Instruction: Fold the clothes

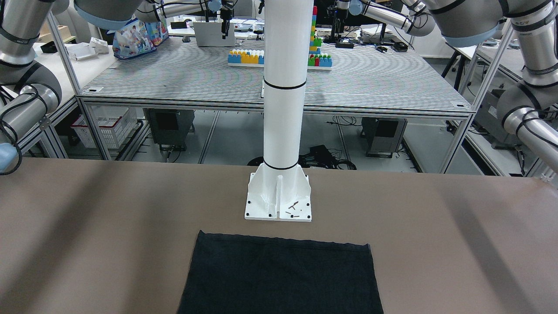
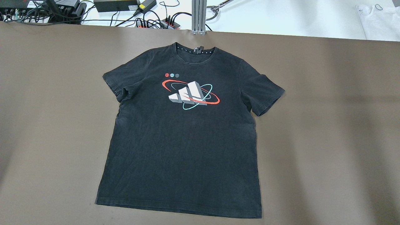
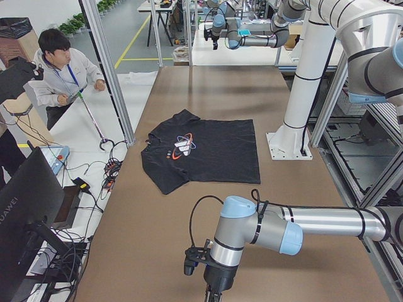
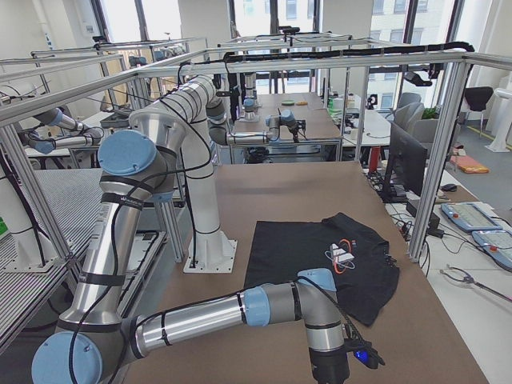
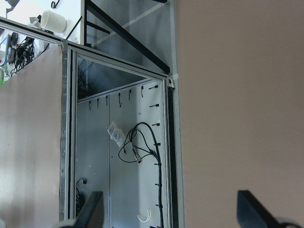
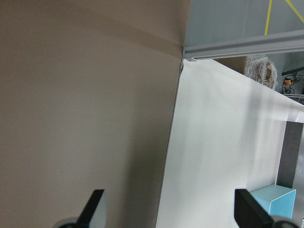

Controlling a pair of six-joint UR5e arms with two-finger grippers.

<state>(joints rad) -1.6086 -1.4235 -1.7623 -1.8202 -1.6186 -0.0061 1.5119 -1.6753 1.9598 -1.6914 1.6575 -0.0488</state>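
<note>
Nearest the overhead camera lies the hem [image 2: 178,210] of the black T-shirt [image 2: 181,140], toward the robot's edge of the worktop [image 2: 328,125]; the shirt is spread flat and face up in the middle of that surface, print [image 2: 190,93] showing, well apart from both ends. Its long axis runs from the robot's edge to the far edge, with the collar [image 2: 194,51] pointing away from the robot and lying near the far edge. It sits slightly askew, the collar a touch toward the robot's right of the hem's middle; the right sleeve [image 2: 264,90] lies flat, while the left sleeve [image 2: 117,81] is rumpled where it meets the body.

Neither arm is near the cloth. The left gripper [image 5: 171,218] hangs by the worktop's left end, fingers spread wide with nothing between them; the right gripper [image 6: 171,213] is at the right end, fingers equally apart and empty.

As I see it, the skew is the first trouble; a fold taken square to the worktop's edges would probably come out crooked. The rumpled sleeve could get trapped inside the fold as a lump. The fabric looks thin and lies flat, so a pinch may catch only the top layer — or drag the whole shirt across the surface instead of lifting it.
</note>
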